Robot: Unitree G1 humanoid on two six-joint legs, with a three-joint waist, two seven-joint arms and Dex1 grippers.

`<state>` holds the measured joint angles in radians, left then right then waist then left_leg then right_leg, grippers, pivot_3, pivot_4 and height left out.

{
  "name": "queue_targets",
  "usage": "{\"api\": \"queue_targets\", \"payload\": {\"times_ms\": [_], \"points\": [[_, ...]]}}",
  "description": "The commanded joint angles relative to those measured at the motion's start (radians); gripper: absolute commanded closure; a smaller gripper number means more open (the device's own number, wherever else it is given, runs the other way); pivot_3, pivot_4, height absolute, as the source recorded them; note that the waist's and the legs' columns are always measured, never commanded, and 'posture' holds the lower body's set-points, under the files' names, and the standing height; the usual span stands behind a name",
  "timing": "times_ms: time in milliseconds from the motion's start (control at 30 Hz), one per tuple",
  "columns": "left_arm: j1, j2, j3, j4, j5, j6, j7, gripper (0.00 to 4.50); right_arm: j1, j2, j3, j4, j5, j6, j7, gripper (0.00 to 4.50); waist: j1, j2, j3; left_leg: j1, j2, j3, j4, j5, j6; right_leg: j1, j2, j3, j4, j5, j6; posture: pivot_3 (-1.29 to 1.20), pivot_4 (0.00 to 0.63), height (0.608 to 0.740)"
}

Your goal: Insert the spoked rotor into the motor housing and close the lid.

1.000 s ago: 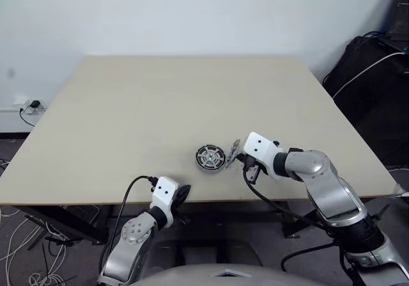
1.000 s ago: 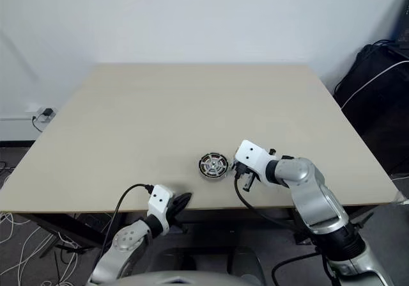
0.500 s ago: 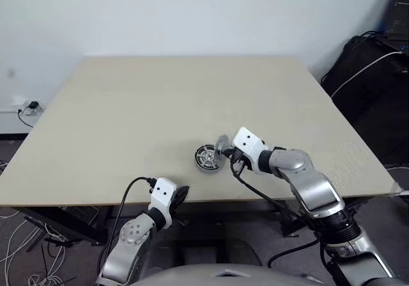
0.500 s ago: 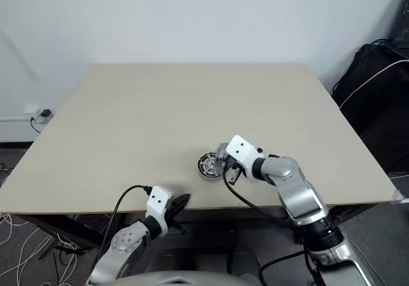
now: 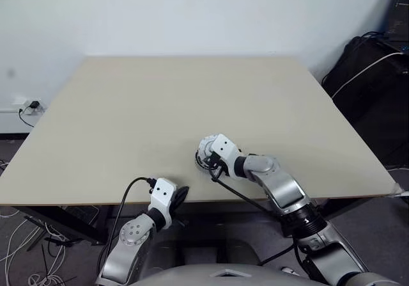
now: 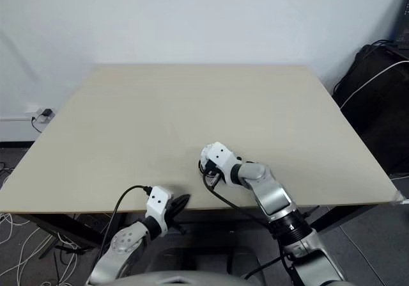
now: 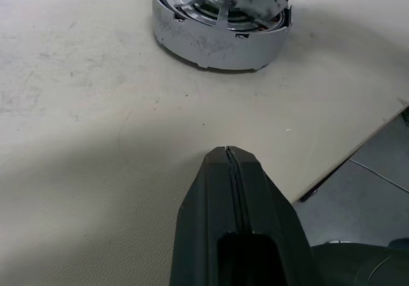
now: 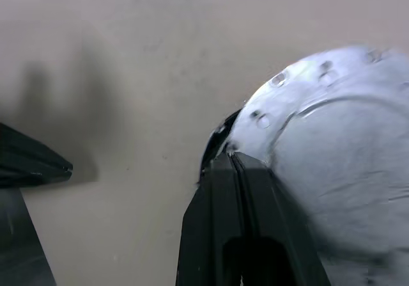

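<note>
The beige table (image 5: 160, 100) stands against a white wall, and the motor housing (image 7: 217, 33) sits on it near the front edge, a little right of centre, roughly at five o'clock from the table's middle. Seen from the left wrist it is a silver-walled round puck resting flat on the tabletop, with copper-coloured windings just visible inside its rim. The right gripper (image 8: 233, 161) is directly over the housing, its two black fingers pressed together and pinching the edge of the lid (image 8: 332, 171), a pale grey metal cap with small holes near its rim. The lid hangs above the housing's open top; whether it already touches the housing I cannot tell, as the white wrist block covers the spot from overhead. The right arm comes in from about four o'clock of the housing, its black cable trailing over the table edge. The left gripper (image 7: 227, 164) is at about seven o'clock from the housing, low at the front lip of the table, its fingers clenched flat together with nothing between them, pointing toward the housing but well apart from it.
</note>
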<state>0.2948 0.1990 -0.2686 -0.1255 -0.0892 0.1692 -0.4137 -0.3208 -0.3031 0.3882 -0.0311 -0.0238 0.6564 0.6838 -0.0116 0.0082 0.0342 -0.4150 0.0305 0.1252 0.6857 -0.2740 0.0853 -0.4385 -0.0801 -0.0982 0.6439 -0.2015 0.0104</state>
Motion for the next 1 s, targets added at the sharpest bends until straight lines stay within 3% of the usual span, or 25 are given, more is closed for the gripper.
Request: {"api": "queue_targets", "payload": {"times_ms": [33, 200, 367, 467, 700, 1000], "points": [[-0.002, -0.004, -0.005, -0.067, -0.001, 0.002, 0.006, 4.50, 0.000, -0.001, 0.005, 0.008, 0.005, -0.013, 0.000, 4.47, 0.000, 0.000, -0.001, 0.000, 0.000, 0.000, 0.000, 0.000, 0.000, 0.000, 0.000, 0.000, 0.000, 0.000, 0.000, 0.00, 0.000, 0.740], [0.001, -0.004, -0.008, -0.081, 0.000, 0.014, 0.011, 4.50, 0.036, -0.009, -0.002, -0.054, 0.052, -0.007, 0.041, 4.47, 0.000, 0.001, -0.001, 0.000, 0.000, 0.000, 0.000, 0.000, 0.000, 0.000, 0.000, 0.000, 0.000, 0.000, 0.000, 0.00, 0.000, 0.740], [0.000, -0.002, -0.010, -0.094, -0.002, 0.026, 0.013, 4.50, 0.100, 0.006, -0.103, -0.229, 0.244, -0.027, 0.129, 4.47, 0.000, 0.001, -0.001, 0.000, 0.000, 0.000, 0.000, 0.000, 0.000, 0.000, 0.000, 0.000, 0.000, 0.000, 0.000, 0.00, 0.000, 0.740], [-0.002, -0.001, -0.011, -0.099, -0.005, 0.033, 0.013, 4.50, 0.107, 0.039, -0.170, -0.253, 0.292, -0.058, 0.085, 4.47, 0.000, 0.000, -0.002, 0.001, 0.000, 0.000, 0.000, 0.000, 0.000, 0.001, 0.000, 0.000, 0.000, 0.000, 0.001, 0.00, 0.000, 0.740], [-0.012, -0.001, -0.013, -0.097, -0.007, 0.039, 0.006, 4.50, 0.058, 0.119, -0.224, -0.105, 0.186, -0.106, -0.172, 4.47, 0.000, 0.000, -0.004, 0.002, 0.000, 0.000, 0.000, 0.000, 0.000, 0.002, 0.000, 0.000, 0.000, 0.000, 0.001, 0.00, 0.000, 0.740], [-0.012, 0.000, -0.002, -0.063, -0.007, 0.010, 0.005, 4.50, 0.035, 0.129, -0.176, -0.008, 0.143, -0.145, -0.186, 4.47, -0.002, 0.001, -0.004, 0.001, 0.000, 0.001, -0.001, 0.000, -0.001, 0.000, 0.000, 0.001, 0.000, 0.000, 0.000, 0.00, 0.000, 0.740]]}}
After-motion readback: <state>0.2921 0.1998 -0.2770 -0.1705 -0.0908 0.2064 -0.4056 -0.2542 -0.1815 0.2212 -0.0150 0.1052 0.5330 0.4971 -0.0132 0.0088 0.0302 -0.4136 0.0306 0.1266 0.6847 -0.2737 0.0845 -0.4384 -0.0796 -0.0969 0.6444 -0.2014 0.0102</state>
